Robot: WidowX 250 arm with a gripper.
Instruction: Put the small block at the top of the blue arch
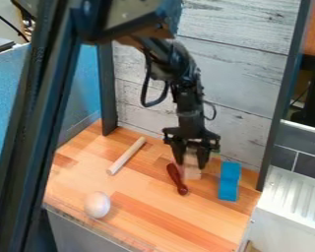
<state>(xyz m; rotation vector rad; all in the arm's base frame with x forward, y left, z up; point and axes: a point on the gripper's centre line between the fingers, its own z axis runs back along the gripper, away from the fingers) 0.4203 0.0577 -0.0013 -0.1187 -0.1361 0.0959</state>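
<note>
I have the arm point(180, 81) coming in from the top of my view, with the tool point(192, 165) hanging down over the back part of the table point(147, 209), right of the middle. Its fingers point(203, 156) are just above and behind the small block point(192, 173), a pale wooden piece, and they are not pinching it. I can't tell from this angle whether the block touches the table or sits a little above it. The blue arch point(229, 181) is just to the right of the block, apart from it, near the table's right edge and toward the back right corner; its long side runs from back to front. Close by the block on the other side I see a dark red, slim piece with a rounded end point(176, 178), lying at a slant, its rounded end toward the front. Farther left, a pale wooden rod point(126, 156) lies diagonally, one end toward the back edge and the other toward the left edge. The whitish ball point(97, 204) is near the front edge, toward the front left corner. Pale wooden boards point(236, 78) stand behind the table's back edge.
</note>
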